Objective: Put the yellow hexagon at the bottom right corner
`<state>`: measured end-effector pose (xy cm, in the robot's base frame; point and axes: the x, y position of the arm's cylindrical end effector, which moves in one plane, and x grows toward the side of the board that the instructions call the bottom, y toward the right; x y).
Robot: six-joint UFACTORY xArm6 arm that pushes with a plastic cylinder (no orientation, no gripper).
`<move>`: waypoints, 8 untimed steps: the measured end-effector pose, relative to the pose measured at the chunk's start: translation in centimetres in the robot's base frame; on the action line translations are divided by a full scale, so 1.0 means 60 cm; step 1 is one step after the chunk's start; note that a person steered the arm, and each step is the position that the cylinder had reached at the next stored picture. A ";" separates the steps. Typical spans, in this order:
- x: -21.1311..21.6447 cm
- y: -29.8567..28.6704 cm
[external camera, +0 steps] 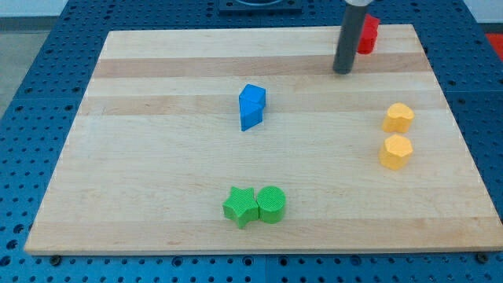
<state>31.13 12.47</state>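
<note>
My tip (343, 71) rests near the wooden board's (157, 196) top right, just beside the red block (368, 34); it carries no jaws. The yellow hexagon (396, 152) sits at the right, just below another yellow block (398, 118).

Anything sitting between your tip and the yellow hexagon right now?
Yes. In the camera view the other yellow block lies between my tip and the yellow hexagon, just above the hexagon. Otherwise only bare board.

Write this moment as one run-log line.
my tip: top right, beside red block | yellow hexagon: right side, untouched, below other yellow block | step: not begun
</note>
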 end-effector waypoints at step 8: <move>0.023 -0.063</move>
<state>32.50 8.69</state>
